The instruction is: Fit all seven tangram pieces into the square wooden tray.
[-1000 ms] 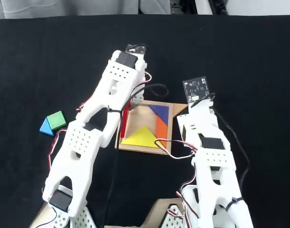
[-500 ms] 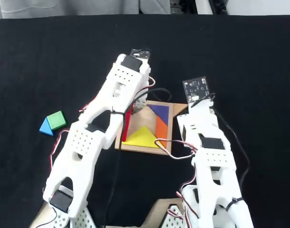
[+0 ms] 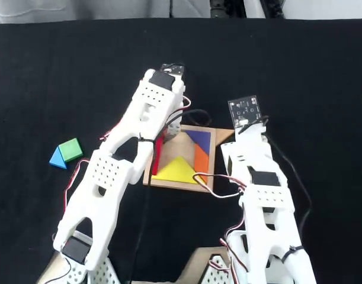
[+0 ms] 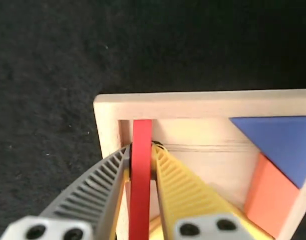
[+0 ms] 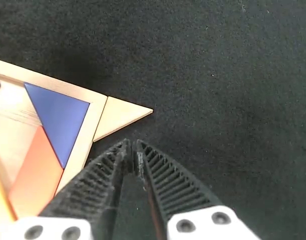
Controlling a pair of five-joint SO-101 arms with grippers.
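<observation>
The left gripper is now down at the tray, pinching the red piece tight, ready to lay it in.

Left arm and right arm: white perforated plastic, black servos, thin cables. Left gripper is ribbed grey and yellow; right gripper ribbed black.
</observation>
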